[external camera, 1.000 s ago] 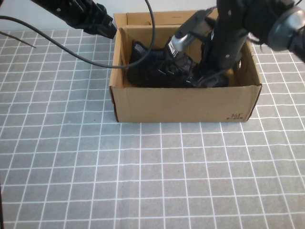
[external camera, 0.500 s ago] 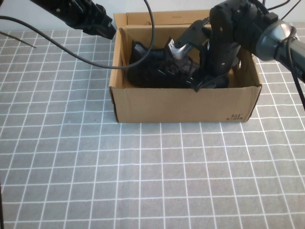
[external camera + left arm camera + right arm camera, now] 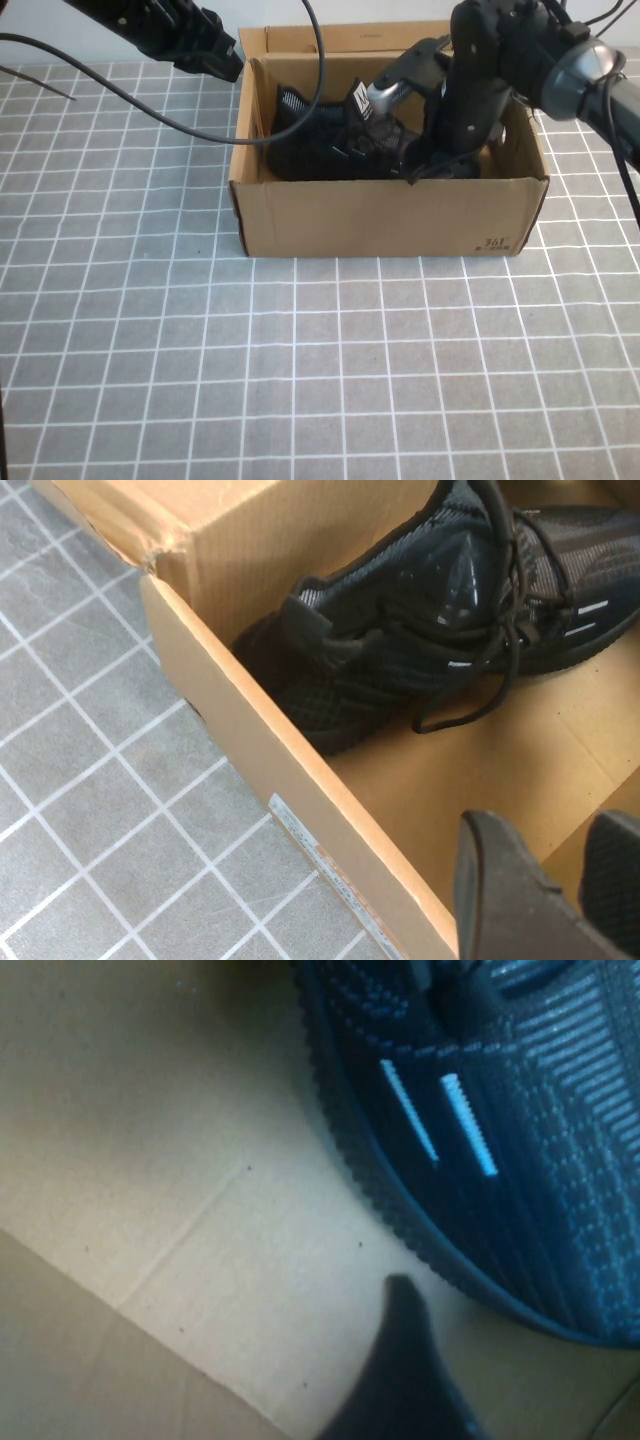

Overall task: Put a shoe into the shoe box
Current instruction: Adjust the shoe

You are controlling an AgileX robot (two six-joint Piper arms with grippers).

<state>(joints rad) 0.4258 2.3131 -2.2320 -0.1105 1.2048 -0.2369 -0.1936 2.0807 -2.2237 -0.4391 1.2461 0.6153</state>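
The black shoe (image 3: 330, 145) lies inside the brown shoe box (image 3: 390, 215), toe toward the right. My right gripper (image 3: 415, 168) reaches down into the box beside the shoe's front part. In the right wrist view one of its fingers (image 3: 400, 1360) hangs over the box floor (image 3: 180, 1210), apart from the shoe's sole edge (image 3: 520, 1110), and holds nothing. My left gripper (image 3: 232, 62) hovers at the box's back left corner. In the left wrist view it (image 3: 572, 880) is slightly open and empty above the box wall (image 3: 260, 740), with the shoe (image 3: 450, 590) beyond.
The box stands on a grey tiled mat (image 3: 300, 360) with white grid lines. Black cables (image 3: 200, 125) run from the left arm across the mat and over the box's left side. The box's back flap (image 3: 330, 38) stands behind the arms.
My right arm has shifted slightly down and to the side inside the box. The shoe lies still. The left arm has not moved.
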